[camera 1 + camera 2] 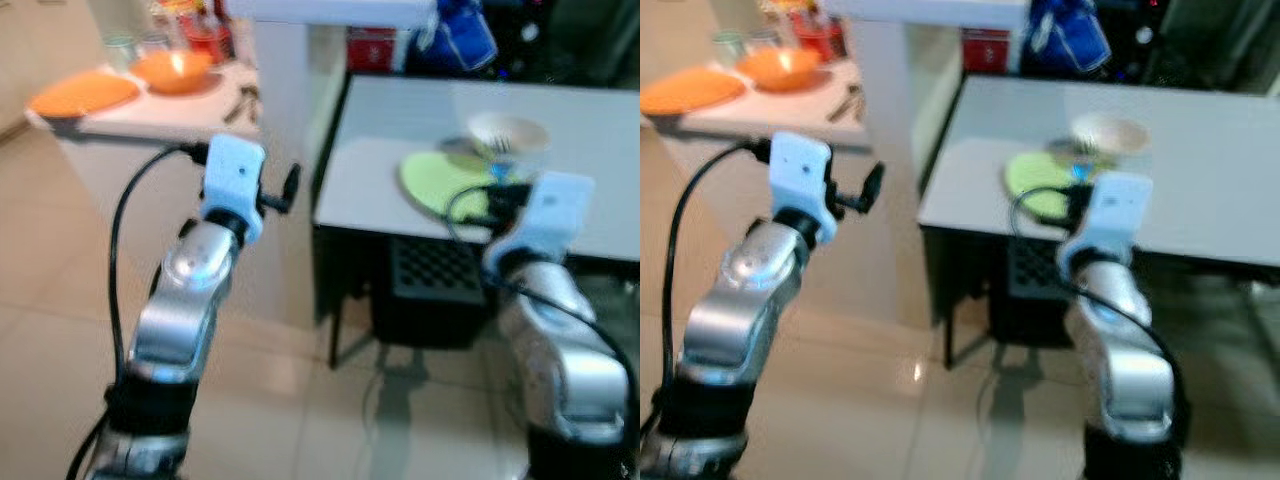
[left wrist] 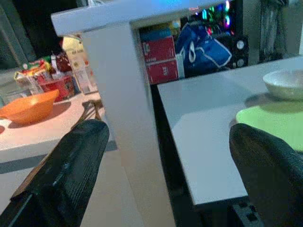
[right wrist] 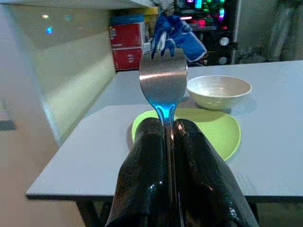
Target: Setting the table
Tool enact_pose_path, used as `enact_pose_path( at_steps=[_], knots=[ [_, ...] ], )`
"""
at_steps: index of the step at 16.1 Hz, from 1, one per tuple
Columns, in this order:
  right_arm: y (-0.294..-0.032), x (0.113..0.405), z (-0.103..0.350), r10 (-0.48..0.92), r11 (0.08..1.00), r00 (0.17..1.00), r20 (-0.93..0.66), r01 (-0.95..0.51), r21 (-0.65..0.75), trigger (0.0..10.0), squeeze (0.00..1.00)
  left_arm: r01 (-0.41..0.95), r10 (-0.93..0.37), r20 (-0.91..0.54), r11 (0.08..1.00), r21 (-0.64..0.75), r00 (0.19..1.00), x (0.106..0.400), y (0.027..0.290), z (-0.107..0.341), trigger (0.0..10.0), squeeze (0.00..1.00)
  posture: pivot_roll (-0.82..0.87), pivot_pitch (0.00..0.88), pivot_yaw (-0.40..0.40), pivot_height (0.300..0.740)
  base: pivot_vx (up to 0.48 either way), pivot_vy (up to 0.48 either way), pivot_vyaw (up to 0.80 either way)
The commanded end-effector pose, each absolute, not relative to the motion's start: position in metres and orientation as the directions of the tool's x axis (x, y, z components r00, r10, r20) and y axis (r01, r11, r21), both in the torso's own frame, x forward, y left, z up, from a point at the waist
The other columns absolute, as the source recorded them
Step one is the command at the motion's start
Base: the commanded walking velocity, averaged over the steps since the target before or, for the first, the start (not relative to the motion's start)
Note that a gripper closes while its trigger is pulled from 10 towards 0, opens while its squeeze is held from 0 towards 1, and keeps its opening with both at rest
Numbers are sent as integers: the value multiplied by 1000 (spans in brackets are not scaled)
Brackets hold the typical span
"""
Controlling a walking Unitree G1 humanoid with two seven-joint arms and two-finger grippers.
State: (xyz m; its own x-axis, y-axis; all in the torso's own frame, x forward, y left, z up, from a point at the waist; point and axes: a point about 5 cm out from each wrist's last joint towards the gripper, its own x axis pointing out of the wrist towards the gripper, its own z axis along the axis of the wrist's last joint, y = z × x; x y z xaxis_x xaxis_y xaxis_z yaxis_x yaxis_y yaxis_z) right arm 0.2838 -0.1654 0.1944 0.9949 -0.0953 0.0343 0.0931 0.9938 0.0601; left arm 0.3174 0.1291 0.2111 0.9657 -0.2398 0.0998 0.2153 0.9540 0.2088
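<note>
table (image 1: 420, 130): grey top, rigid, front edge just ahead of the right arm; target surface.
green plate (image 3: 213, 130): flat, lying near the table's front edge; fork should land on bare top just beside it.
bowl (image 3: 218, 91): pale, likely ceramic and breakable, touching the plate's far rim; keep clear.
fork (image 3: 163, 78): thin, stiff, light, likely slick metal; handle is the grab point, tines up and free.
right gripper (image 3: 166, 137): pinched tight on the fork handle.
left gripper (image 2: 168, 156): fingers spread wide, empty, off table's left.
</note>
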Motion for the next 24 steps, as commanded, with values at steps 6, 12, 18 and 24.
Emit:
enact_pose_path(
  at_steps=[6,12,18,24],
  knots=[
    [-166,286,195,-80,995,997,13,79,53,10000,0,161,-192,108,957,243,976,323,134,213,10000,0,-43,0,54,740,0,-207,0],
    [-157,288,191,-30,997,999,-18,31,68,10000,0,213,-243,121,953,215,963,322,131,217,10000,0,-37,0,53,740,92,0,0],
    [-155,288,188,-26,998,999,-42,28,62,10000,0,229,-258,118,950,214,959,322,131,217,10000,0,-37,0,58,740,297,0,0],
    [-153,288,184,-11,997,997,-71,17,80,10000,0,231,-260,117,949,216,958,322,133,217,10000,0,-36,0,54,740,311,0,0]
  ],
)
